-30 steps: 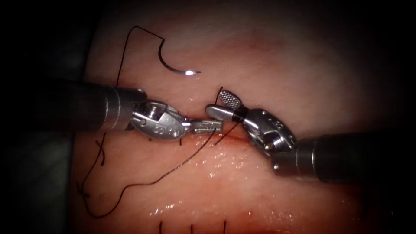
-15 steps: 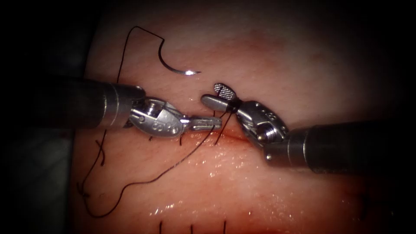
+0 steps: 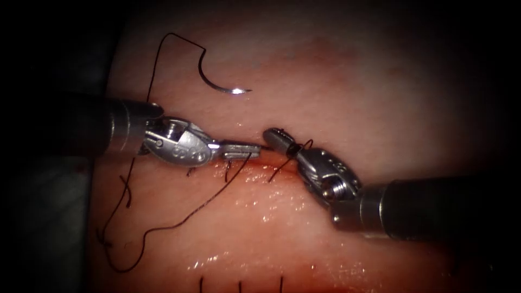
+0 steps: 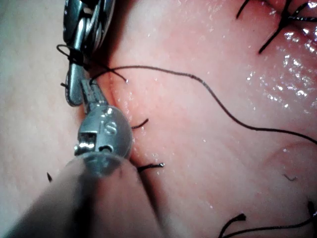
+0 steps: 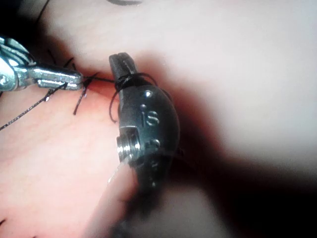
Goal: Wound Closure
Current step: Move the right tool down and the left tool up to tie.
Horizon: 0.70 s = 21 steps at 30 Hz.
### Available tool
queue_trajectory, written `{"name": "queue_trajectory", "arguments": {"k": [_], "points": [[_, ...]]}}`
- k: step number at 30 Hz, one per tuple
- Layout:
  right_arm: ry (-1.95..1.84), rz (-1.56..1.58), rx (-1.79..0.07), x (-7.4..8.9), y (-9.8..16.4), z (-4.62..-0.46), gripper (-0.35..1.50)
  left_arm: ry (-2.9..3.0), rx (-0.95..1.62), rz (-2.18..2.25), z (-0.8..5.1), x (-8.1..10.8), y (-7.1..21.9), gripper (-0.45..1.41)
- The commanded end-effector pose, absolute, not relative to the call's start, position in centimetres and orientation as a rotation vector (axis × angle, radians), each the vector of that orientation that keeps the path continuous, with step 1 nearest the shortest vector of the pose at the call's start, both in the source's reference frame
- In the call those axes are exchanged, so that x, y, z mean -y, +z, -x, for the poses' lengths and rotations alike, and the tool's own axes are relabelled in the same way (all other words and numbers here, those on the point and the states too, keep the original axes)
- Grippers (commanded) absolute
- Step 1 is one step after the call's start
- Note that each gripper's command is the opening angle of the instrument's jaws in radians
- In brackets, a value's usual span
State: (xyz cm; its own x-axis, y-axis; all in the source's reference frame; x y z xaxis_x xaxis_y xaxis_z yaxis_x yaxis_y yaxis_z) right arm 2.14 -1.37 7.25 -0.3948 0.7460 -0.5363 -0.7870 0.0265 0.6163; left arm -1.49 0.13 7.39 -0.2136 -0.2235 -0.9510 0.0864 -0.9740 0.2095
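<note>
The curved needle [image 3: 222,86] lies free on the tissue [image 3: 336,87], above the cut [image 3: 274,164] at its left, not in the tissue. Its thread [image 3: 163,228] runs down the left side and back to the cut. My left tool [image 3: 255,147] is shut on this thread just above the cut. Tip to tip with it, my right tool [image 3: 269,134] is shut on the thread's short end, and a loop of thread [image 3: 297,149] is wound around its jaws. The loop [image 5: 132,78] also shows on the right tool [image 5: 121,62], and both tips meet [image 4: 91,91] over the cut.
Red fluid wets the cut's lower lip [image 3: 282,203]. Short cut thread ends [image 3: 239,284] stand along the lower edge, and more stick up beside the left tool [image 3: 226,172]. Loose thread [image 3: 125,190] trails at the tissue's left edge.
The right tool's jaws, open a second ago, closed on the short thread end with the loop around them. Both tools shifted left, the left tool drawing back.
</note>
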Motion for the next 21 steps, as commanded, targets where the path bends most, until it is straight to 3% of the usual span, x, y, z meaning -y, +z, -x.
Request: {"name": "queue_trajectory", "arguments": {"k": [1,21], "points": [[1.647,0.063,-1.093,1.5,7.3,-2.22,-0.35,-2.308,0.161,-1.835,1.53,-0.2,7.4,-0.45],[1.451,0.273,-1.016,2.1,7.5,-2.45,-0.35,-2.579,0.158,-1.824,1.64,-1.6,7.8,-0.45]]}}
